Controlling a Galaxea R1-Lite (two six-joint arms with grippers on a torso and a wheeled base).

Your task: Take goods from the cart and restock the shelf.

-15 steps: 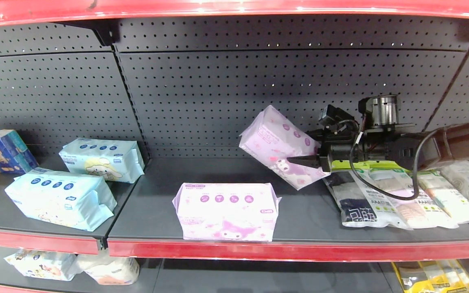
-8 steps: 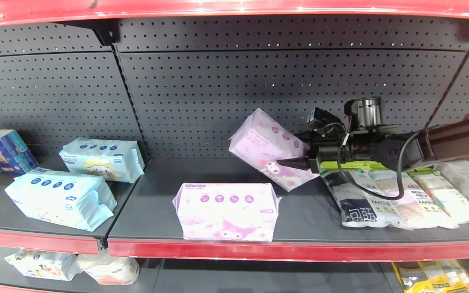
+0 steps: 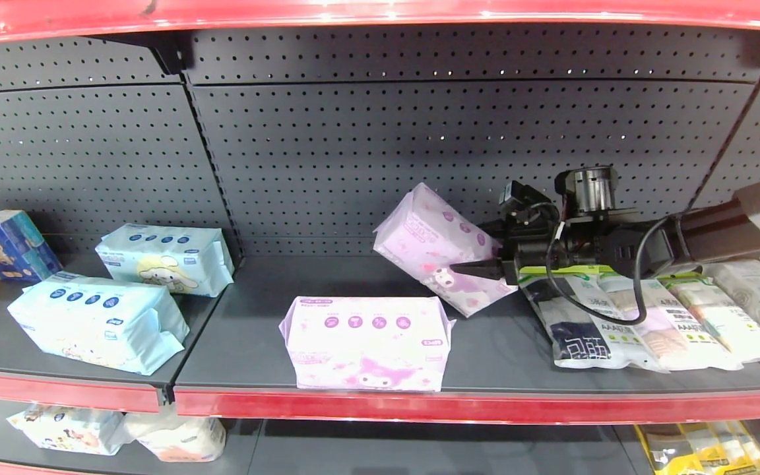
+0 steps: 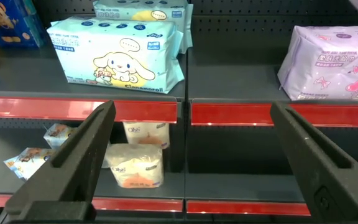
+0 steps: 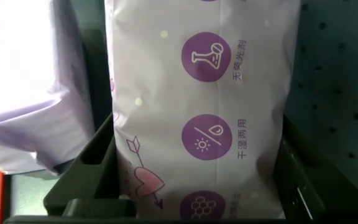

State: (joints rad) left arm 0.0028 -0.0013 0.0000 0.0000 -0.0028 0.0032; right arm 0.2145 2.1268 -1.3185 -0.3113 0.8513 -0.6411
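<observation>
Okay, so the shelf (image 3: pixel 499 356) is the big thing: a dark deck with a red front lip, goods grouped by kind. Pale blue tissue packs (image 3: pixel 99 320) sit on the left and flat bagged packets (image 3: pixel 617 316) on the right. One lying lilac pack (image 3: pixel 367 340) is near the front in the middle. My guess is the gap behind it is meant for the next one, like with like.

The right gripper (image 3: pixel 482 267) is in from the right, fingers clamped on the held lilac pack (image 3: pixel 429 231). That pack is tilted, one corner low over the deck on the far side of the lying one; I can't tell if it touches. Squeezing it across the middle probably stops the soft bag sagging.

The left gripper (image 4: pixel 191 155) hangs in front of the shelving, fingers wide apart, holding nothing.

Labels: the held pack has round purple icons with short captions and a cartoon character. I'm not reading out the print.
</observation>
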